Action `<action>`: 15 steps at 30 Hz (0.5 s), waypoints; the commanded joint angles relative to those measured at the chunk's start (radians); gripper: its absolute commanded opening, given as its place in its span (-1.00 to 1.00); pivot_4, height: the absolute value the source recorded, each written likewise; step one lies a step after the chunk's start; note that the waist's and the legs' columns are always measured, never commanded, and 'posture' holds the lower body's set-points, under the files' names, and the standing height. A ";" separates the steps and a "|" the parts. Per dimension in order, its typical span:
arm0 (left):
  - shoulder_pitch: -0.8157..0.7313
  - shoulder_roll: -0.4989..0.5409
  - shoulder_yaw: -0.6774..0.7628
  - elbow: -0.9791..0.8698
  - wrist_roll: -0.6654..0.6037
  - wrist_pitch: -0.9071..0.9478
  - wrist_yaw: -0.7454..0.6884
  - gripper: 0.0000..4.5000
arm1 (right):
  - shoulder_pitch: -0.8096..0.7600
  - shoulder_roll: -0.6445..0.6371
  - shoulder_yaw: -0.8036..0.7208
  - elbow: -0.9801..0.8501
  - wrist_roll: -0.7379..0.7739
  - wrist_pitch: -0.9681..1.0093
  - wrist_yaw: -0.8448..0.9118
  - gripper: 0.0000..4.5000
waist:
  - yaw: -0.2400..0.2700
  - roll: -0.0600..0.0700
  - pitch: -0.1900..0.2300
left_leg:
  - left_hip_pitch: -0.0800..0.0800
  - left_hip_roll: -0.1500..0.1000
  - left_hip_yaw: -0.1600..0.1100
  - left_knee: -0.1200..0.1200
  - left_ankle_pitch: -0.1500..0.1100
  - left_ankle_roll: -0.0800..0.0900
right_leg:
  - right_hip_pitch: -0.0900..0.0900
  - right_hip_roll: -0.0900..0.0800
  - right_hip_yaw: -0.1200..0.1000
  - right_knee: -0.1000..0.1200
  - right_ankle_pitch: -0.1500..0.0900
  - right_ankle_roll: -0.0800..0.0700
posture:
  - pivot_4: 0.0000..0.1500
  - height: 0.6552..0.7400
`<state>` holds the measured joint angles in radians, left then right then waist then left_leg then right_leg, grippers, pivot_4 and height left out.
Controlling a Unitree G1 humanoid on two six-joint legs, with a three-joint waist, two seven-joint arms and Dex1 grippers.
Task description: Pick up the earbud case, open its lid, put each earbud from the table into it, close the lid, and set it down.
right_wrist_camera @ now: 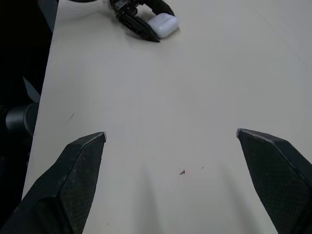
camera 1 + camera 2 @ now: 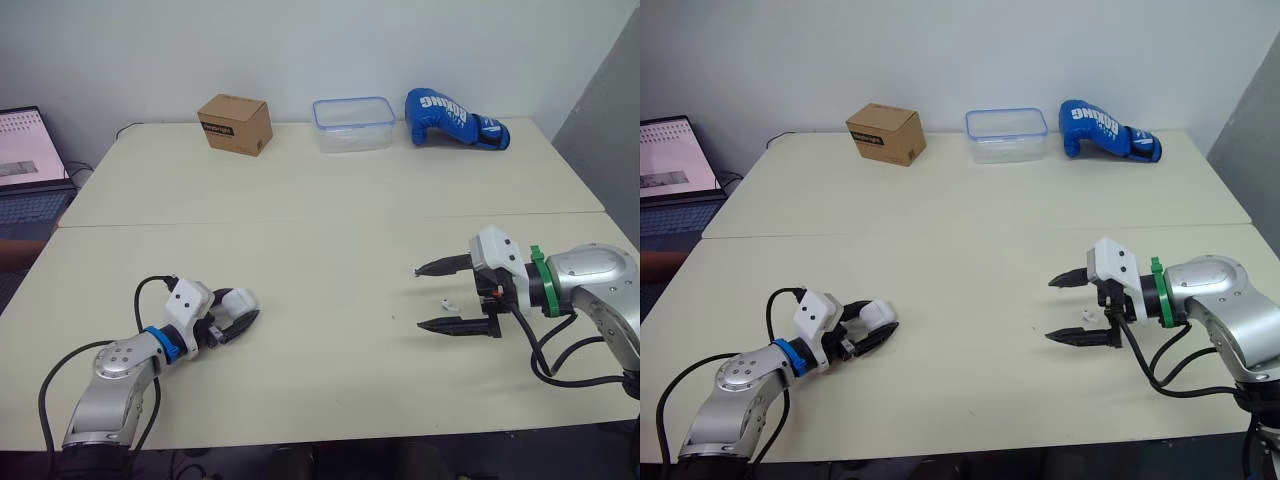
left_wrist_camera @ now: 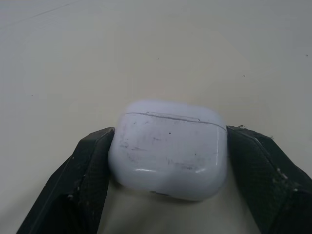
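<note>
The white earbud case point(image 3: 168, 156), lid closed, sits low at the table's front left. My left gripper point(image 2: 243, 312) is shut on it, one black finger point(image 3: 83, 175) pressing each side. At the front right, my right gripper point(image 2: 430, 297) stands open well above the table. One small white earbud point(image 2: 449, 303) lies on the table below, seen between its two fingers, back toward the palm. In the right wrist view the case point(image 1: 164, 24) and the left gripper show far across the table.
Along the table's far edge stand a brown cardboard box point(image 2: 236, 123), a clear plastic container point(image 2: 353, 124) and a blue boxing glove point(image 2: 455, 118). A laptop point(image 2: 25, 165) sits off the table's left side. A seam point(image 2: 330, 220) crosses the tabletop.
</note>
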<state>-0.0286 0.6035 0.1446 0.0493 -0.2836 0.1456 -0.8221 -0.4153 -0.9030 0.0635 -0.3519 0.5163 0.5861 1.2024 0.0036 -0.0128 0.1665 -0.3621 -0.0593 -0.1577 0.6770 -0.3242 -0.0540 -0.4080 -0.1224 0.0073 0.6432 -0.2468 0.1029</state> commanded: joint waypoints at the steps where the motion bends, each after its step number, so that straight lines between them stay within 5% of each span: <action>1: 0.005 -0.004 -0.026 -0.015 0.010 0.005 -0.007 0.66 | -0.028 0.016 -0.035 -0.044 0.035 0.007 -0.022 1.00 | 0.000 0.000 0.000 | 0.000 0.000 0.000 0.000 0.000 0.000 | 0.000 0.000 0.000 0.000 0.000 0.000 | 1.00 0.78; 15: 0.020 0.005 -0.023 0.028 0.015 -0.031 -0.024 0.66 | -0.035 0.097 -0.066 -0.065 0.099 0.022 -0.091 1.00 | -0.001 0.000 0.000 | 0.000 0.000 0.000 0.000 0.000 0.000 | 0.000 0.000 0.000 0.000 0.000 0.000 | 1.00 0.78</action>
<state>-0.0273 0.6038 0.1408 0.0602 -0.2834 0.1216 -0.8262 -0.4461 -0.8073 0.0300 -0.3874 0.5986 0.6195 1.1198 0.0023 -0.0127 0.1664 -0.3620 -0.0593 -0.1578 0.6769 -0.3242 -0.0540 -0.4080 -0.1224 0.0073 0.6432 -0.2468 0.1029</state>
